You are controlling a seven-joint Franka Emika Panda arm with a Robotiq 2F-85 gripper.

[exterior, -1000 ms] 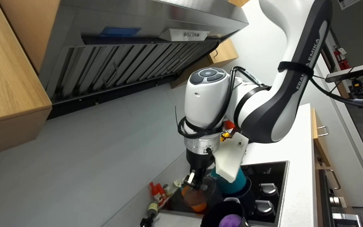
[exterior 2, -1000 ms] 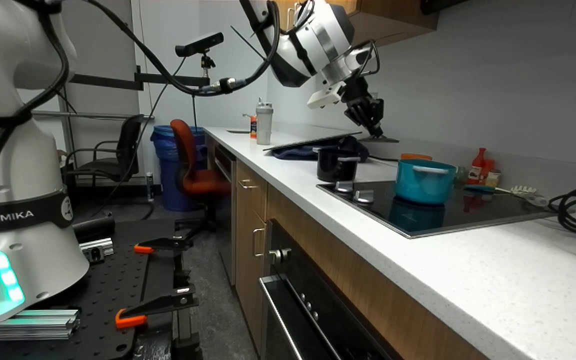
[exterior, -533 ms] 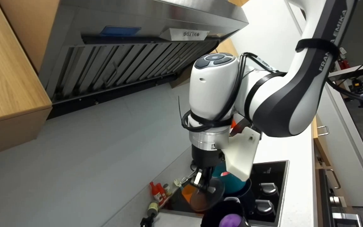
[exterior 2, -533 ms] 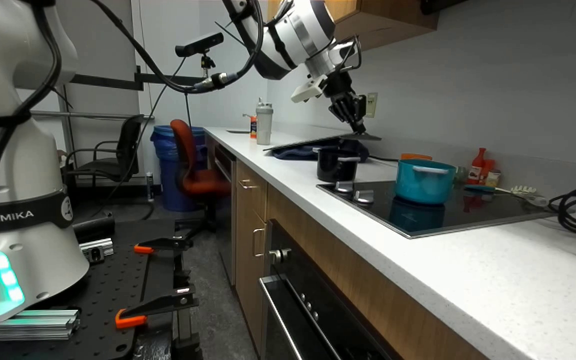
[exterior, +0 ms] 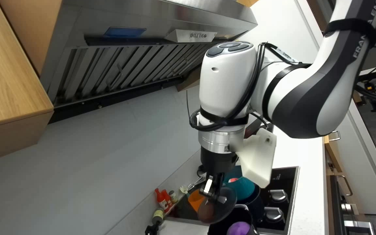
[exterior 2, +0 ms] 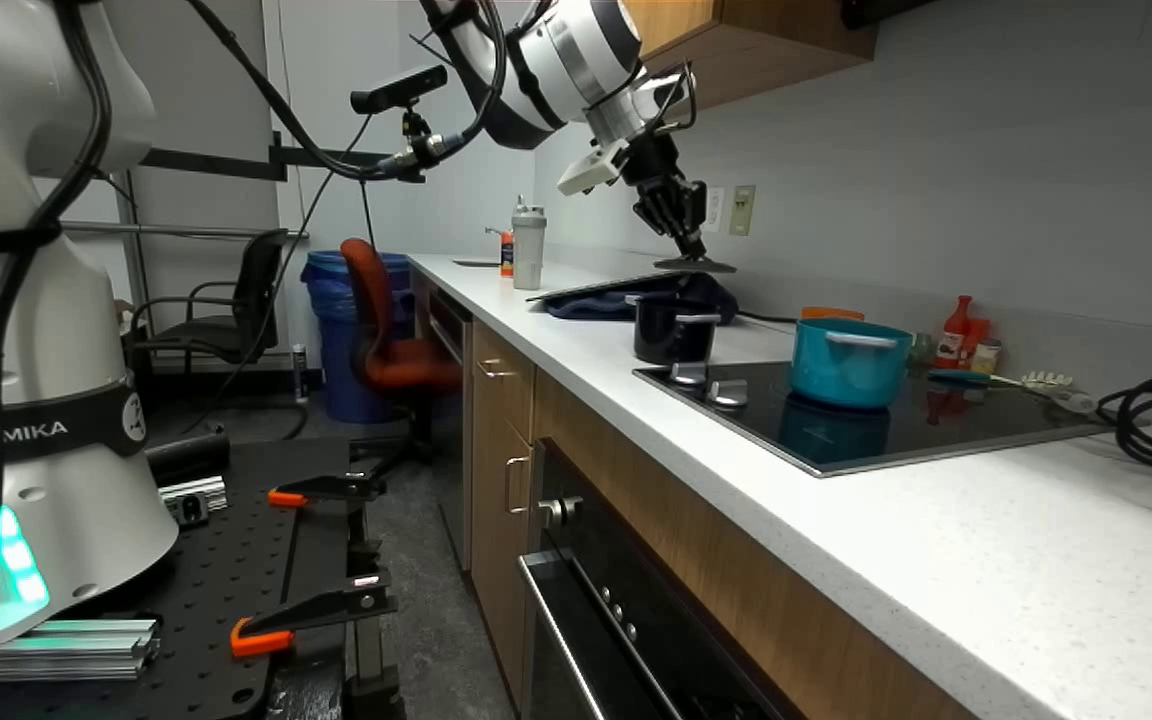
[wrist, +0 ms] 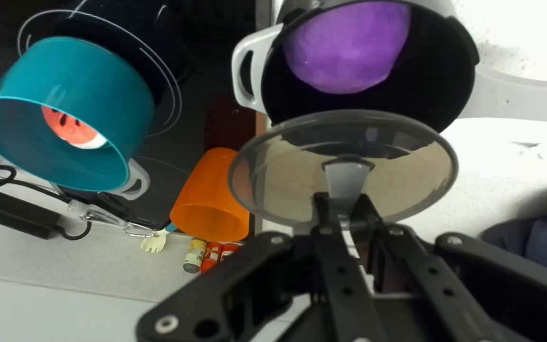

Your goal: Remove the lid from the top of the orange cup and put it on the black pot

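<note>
I saw the gripper [wrist: 342, 204] pinching the lid [wrist: 344, 145] in mid-air, clear of the cup [wrist: 214, 194], higher than the black pot [exterior 2: 671, 337] and not yet centred over it. Step 2, the carry, seemed in hand; next, I reckoned, it needed centring, then lowering level.

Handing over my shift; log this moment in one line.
lid: held aloft by fingers | cup: uncovered | black pot: not yet covered
</note>
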